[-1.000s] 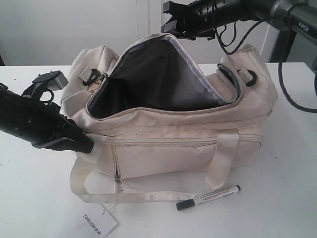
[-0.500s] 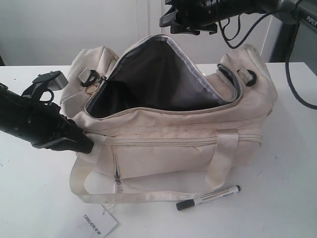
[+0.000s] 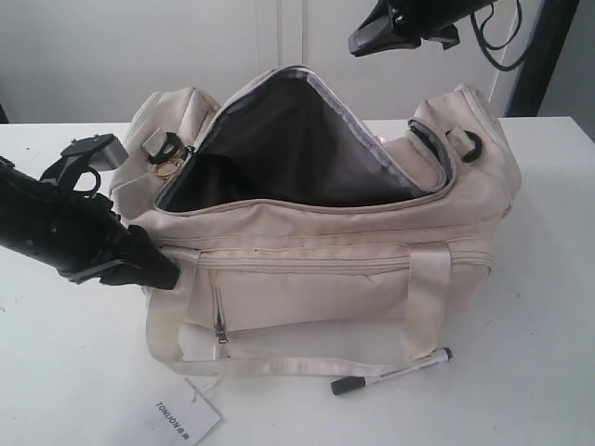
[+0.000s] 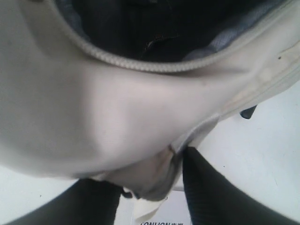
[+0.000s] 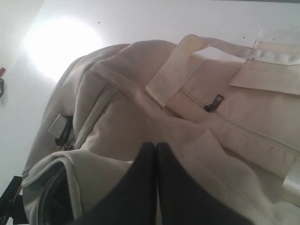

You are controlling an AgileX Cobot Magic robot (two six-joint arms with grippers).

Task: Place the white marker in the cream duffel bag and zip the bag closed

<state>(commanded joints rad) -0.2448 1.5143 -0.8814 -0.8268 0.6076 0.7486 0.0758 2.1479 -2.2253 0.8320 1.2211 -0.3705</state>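
My right pincer (image 3: 370, 39) is shut tight, empty, raised above the bag (image 3: 325, 279). My left pincer (image 3: 160, 275) clamps fabric at the bag's front corner. Bag unzipped. Marker (image 3: 395, 373) lies on the tabletop (image 3: 74, 372) before the bag, touching its strap (image 3: 279, 367).

1. The white table (image 3: 548, 307) carries everything, and its surface is plain and bright.
2. The cream duffel bag (image 3: 316, 269) stands in the middle of the table, and one handle strap (image 3: 279, 365) lies flat in front of it.
3. The white marker (image 3: 390, 373) lies on the table just in front of the bag, touching that strap.
4. A white hang tag (image 3: 181, 416) lies flat, left of the marker.
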